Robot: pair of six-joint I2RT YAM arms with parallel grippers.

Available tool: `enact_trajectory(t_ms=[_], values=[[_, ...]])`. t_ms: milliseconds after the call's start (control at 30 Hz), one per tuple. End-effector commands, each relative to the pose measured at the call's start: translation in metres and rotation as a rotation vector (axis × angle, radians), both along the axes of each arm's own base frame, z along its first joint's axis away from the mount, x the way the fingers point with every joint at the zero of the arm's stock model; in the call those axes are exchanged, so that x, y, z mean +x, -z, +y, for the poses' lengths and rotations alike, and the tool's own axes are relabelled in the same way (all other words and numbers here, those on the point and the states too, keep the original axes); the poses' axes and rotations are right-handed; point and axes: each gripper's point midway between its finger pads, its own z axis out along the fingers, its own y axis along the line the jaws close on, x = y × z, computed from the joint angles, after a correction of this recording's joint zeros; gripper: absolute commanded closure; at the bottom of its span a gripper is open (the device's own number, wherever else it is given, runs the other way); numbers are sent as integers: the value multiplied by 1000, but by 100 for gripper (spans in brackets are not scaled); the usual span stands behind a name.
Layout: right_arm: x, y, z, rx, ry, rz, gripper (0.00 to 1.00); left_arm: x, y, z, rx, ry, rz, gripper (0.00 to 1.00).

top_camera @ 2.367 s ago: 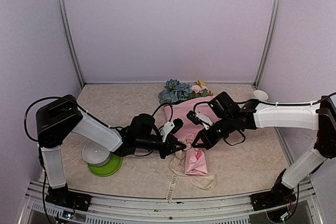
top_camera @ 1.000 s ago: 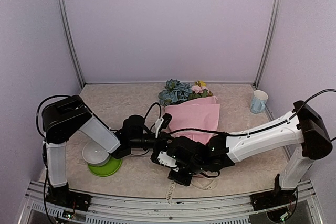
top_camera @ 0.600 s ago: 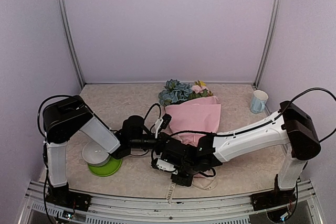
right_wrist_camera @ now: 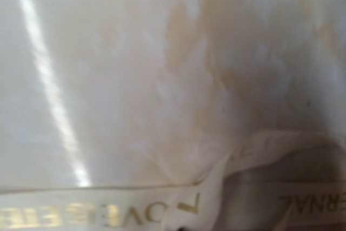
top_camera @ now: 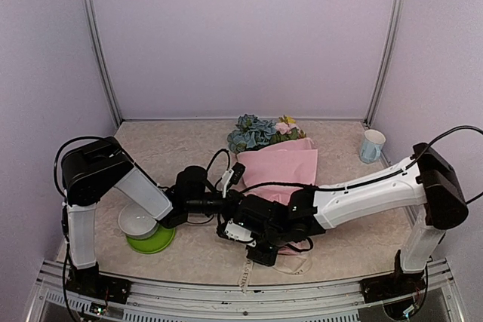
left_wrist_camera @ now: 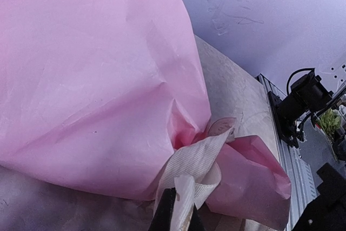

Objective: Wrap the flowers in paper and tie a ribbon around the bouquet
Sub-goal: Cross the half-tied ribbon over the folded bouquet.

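Observation:
The bouquet lies on the table as a pink paper point(top_camera: 283, 165) cone, with the blue, pink and yellow flowers point(top_camera: 260, 132) at its far end. In the left wrist view the cream ribbon point(left_wrist_camera: 195, 159) wraps the paper point(left_wrist_camera: 97, 79) at its pinched neck. My left gripper point(left_wrist_camera: 175, 217) is shut on a ribbon end just below that neck. My right arm reaches across in front of the bouquet, its gripper point(top_camera: 260, 253) low over the ribbon tail point(top_camera: 245, 271) near the front edge. In the right wrist view the lettered ribbon point(right_wrist_camera: 108, 216) runs to the bottom edge where the shut jaws pinch it.
A white bowl point(top_camera: 137, 222) sits on a green plate point(top_camera: 155, 243) at the front left, beside my left arm point(top_camera: 192, 190). A pale blue mug point(top_camera: 371, 145) stands at the back right. A metal rail point(top_camera: 226, 292) runs along the front edge.
My right arm swung from the bouquet's right side to in front of it, came down on the ribbon tail and closed its jaws. The left gripper kept its hold.

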Motion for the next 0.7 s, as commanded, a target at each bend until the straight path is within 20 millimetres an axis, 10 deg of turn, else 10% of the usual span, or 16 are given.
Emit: enact_trajectory(t_ms=[0,400,667], values=[[-5,-43,17,189,16,73,100,4,3,1,-3,-16,13,100],[59,-85,-38,620,494,321,100,2,2,2,-29,-16,24,100],[99,-62,-95,642,786,318,100,1,1,1,-39,-14,27,100]])
